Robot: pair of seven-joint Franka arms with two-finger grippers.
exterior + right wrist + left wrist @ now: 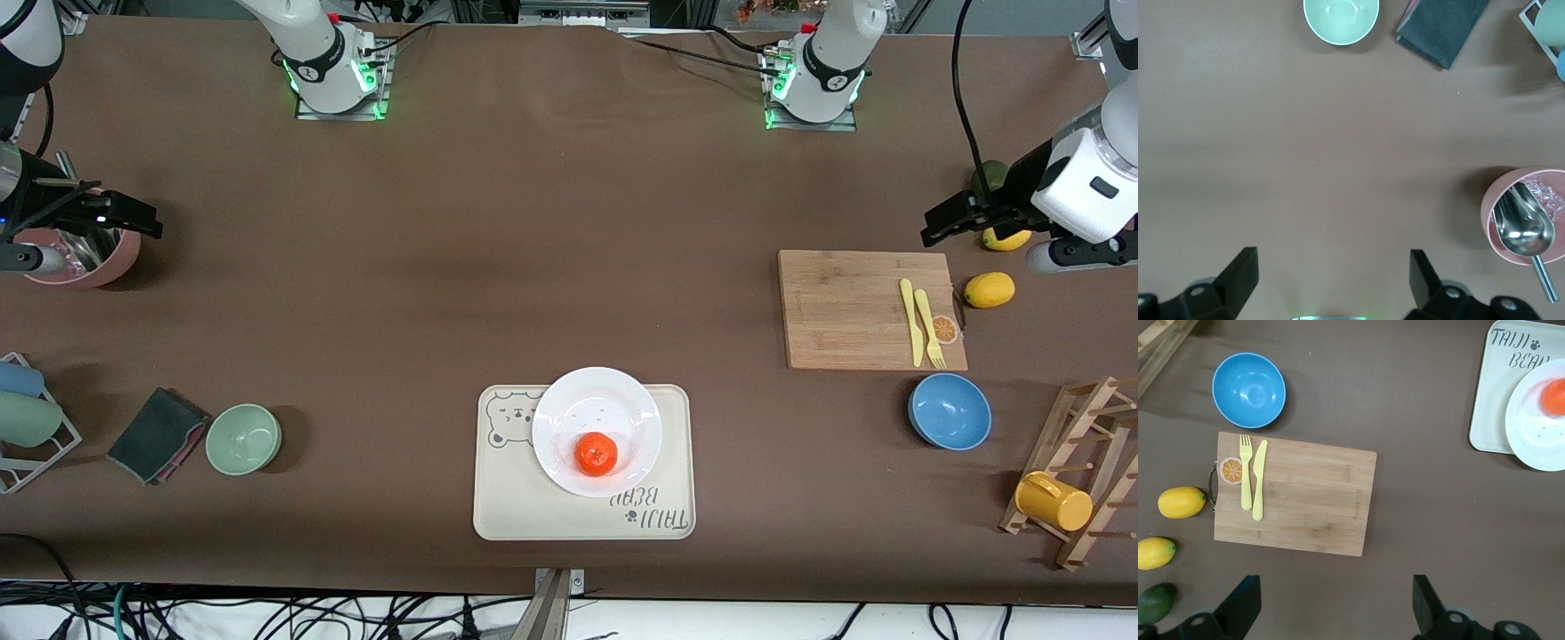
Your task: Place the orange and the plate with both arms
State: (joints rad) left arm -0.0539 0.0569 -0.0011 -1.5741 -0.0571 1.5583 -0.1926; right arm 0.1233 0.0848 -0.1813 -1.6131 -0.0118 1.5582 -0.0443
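Right gripper (pixel 133 218) – upper left of the front frame, up over the pink bucket (pixel 84 258), fingers spread, nothing held. Orange (pixel 596 453) – lower centre, resting on the plate (pixel 569 413), which lies on the bear-printed tray (pixel 667 524). Left gripper (pixel 947 222) – upper right, fingers apart and empty, above the lemons (pixel 989 290) near the cutting board (pixel 845 311).

Brown table (pixel 569 222) above a cable-strewn white floor (pixel 267 622)

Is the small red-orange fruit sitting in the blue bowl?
No, the small red-orange fruit sits on the round white plate; the blue bowl holds nothing.
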